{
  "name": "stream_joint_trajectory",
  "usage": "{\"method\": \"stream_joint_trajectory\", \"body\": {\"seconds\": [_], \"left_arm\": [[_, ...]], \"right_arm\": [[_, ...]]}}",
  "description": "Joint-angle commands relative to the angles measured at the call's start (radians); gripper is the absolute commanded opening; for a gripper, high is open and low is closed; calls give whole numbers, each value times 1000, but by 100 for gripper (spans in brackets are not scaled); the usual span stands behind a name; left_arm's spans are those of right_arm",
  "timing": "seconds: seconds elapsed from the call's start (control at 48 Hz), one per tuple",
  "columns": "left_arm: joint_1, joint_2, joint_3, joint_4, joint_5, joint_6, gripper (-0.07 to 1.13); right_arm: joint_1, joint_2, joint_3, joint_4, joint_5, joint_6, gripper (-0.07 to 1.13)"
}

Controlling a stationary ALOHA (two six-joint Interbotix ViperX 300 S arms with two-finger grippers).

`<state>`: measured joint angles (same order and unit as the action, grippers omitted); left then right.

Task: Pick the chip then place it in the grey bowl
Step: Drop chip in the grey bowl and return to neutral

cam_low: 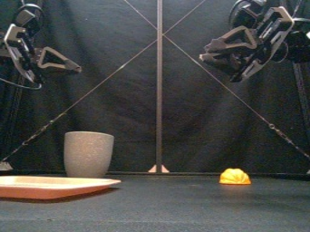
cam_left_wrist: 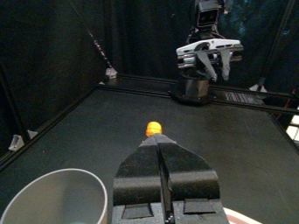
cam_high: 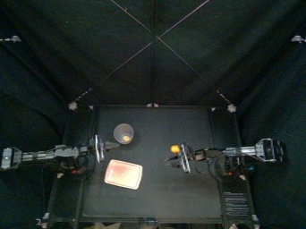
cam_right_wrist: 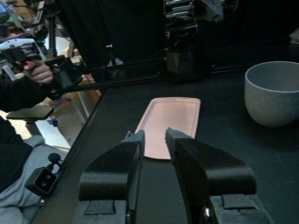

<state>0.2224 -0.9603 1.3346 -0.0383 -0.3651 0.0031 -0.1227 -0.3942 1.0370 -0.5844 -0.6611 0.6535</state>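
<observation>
The chip is a small yellow-orange piece lying on the black table right of centre, also seen in the top view and past my left jaws. The tall grey speckled cup stands upright at the left. My right gripper hangs high above the table, open, with nothing between its jaws; from above it is close beside the chip. My left gripper is raised at the left, shut and empty.
A flat pink tray lies at the front left of the table, in front of the grey cup. Black curtains close the back and sides.
</observation>
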Motion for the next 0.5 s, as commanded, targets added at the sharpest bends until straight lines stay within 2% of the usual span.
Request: {"method": "stream_joint_trajectory", "body": {"seconds": [0.021,0.167,0.5], "left_arm": [[-3,6,-9,26,-17,2,11],[-3,6,-8,58,-18,2,11],[-3,6,-6,55,-20,2,11]], "right_arm": [[3,-6,-25,2,-8,-2,69],[2,-2,-28,2,-9,-2,69],[6,9,-32,2,-8,-2,69]]}}
